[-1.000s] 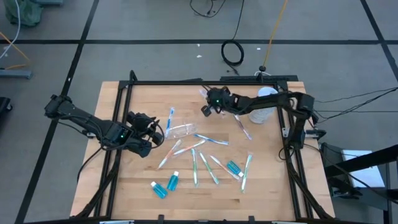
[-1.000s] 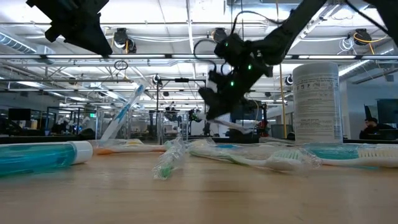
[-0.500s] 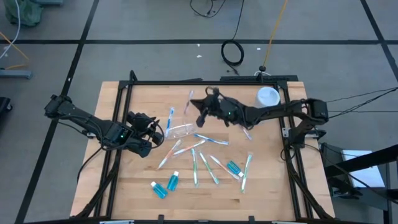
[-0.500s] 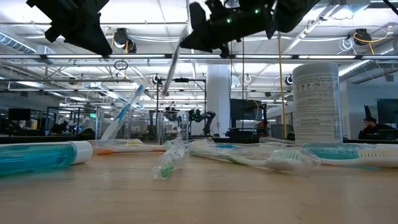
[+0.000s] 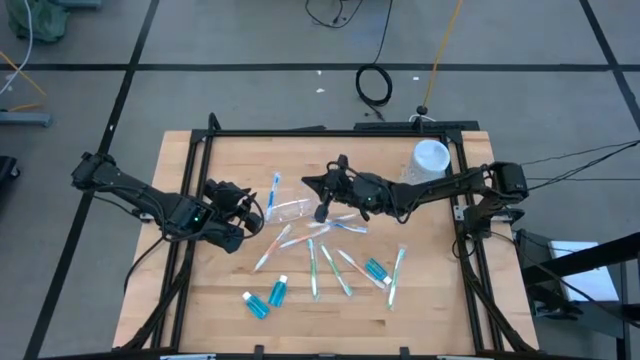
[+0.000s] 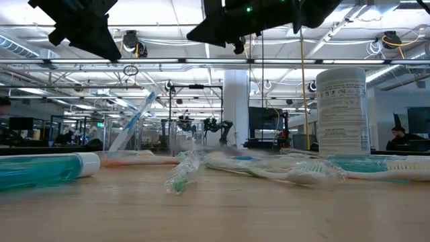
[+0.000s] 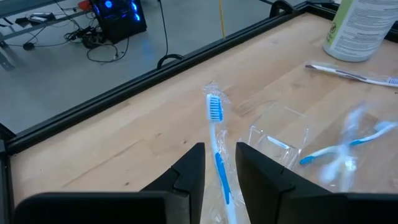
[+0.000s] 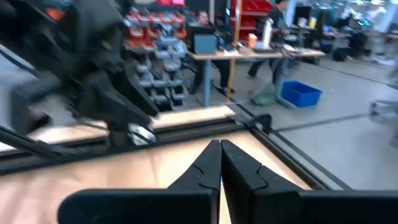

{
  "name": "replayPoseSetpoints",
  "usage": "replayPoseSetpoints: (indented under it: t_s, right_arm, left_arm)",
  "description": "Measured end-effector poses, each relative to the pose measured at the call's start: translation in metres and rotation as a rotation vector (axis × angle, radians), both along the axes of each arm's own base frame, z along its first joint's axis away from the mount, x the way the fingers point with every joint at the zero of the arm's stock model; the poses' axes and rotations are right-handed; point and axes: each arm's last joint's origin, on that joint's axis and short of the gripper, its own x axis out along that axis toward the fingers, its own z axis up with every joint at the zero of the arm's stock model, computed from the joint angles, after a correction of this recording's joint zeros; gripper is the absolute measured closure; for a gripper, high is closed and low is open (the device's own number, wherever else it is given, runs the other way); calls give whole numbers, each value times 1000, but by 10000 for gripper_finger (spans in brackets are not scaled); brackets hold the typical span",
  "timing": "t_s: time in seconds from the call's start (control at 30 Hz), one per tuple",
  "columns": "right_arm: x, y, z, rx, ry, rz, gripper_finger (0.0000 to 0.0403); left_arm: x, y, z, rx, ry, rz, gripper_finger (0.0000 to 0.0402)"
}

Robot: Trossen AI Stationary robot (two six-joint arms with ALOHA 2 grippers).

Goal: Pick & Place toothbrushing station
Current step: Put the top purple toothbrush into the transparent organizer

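The clear cup (image 5: pixel 290 208) (image 7: pixel 280 140) sits mid-table, apparently on its side. A blue toothbrush (image 5: pixel 273 194) (image 6: pixel 132 123) stands slanted beside it, head up; what bears it I cannot tell. My left gripper (image 5: pixel 255 214) (image 7: pixel 219 163) hovers open, high above that brush's handle. My right gripper (image 5: pixel 310 182) (image 8: pixel 219 149) is shut and empty, level and high (image 6: pixel 199 35) over the cup. A wrapped brush (image 7: pixel 345 146) shows blurred next to the cup. Several toothbrushes (image 5: pixel 335 262) and three teal tubes (image 5: pixel 266 297) (image 6: pixel 47 168) lie toward the near edge.
The tall white container (image 5: pixel 430 157) (image 6: pixel 341 111) stands at the far right corner, behind the right arm. A black frame rail (image 5: pixel 330 131) runs around the table. People show in the room beyond. The wood along the far left is bare.
My right gripper has swung from the far middle toward the table's left and up, levelling out over the cup. A toothbrush hung from it half a second ago; now none shows in its fingers, and a blur shows by the cup.
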Motion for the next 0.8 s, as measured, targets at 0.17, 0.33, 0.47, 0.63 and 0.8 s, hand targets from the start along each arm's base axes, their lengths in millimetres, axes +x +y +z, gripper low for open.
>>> replayPoseSetpoints:
  t_s: [0.17, 0.33, 0.47, 0.63, 0.8]
  right_arm:
    - [-1, 0, -3, -13, 51, 7, 403]
    - [-8, 8, -15, -106, 271, 92, 392]
    - [-19, 14, -20, -66, 420, 107, 356]
    - [-32, 14, -41, 36, 642, 84, 297]
    - [-44, 5, -74, 169, 792, 100, 245]
  left_arm:
    - [0, 0, 0, -1, 1, -1, 309]
    - [0, 0, -1, -19, 8, -9, 309]
    - [0, 0, -1, -19, 9, -10, 309]
    - [0, 0, -1, -19, 6, -7, 309]
    - [0, 0, 0, -21, 4, -7, 309]
